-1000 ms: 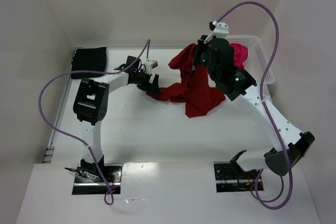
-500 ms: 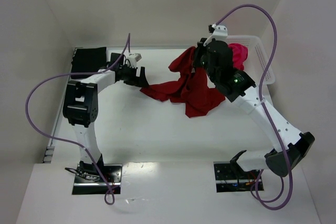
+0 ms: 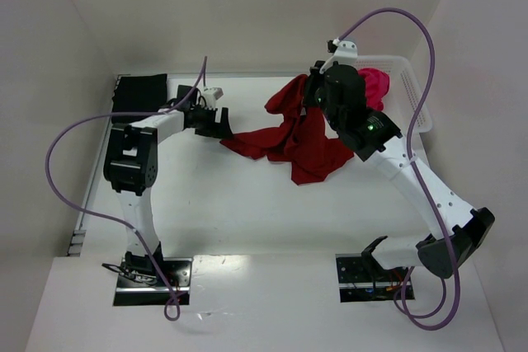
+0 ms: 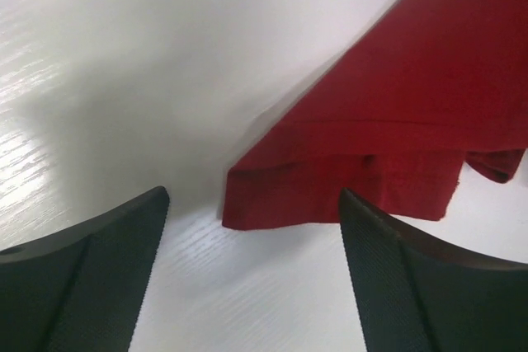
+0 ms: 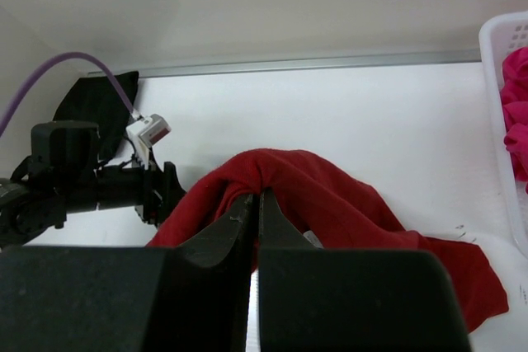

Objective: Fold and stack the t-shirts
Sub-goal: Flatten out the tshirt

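Pinching the limp crimson t-shirt (image 3: 309,147), the right gripper (image 5: 254,202) leaves its hem corner (image 4: 252,204) for the gaping left gripper (image 3: 223,126)

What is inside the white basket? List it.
A pink shirt lies bunched in the basket. The right arm covers the basket's left part, so anything else there or under the shirt is hidden.

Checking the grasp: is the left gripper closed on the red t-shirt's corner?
No, the left gripper stands open, the red t-shirt's corner lying flat between its fingers.
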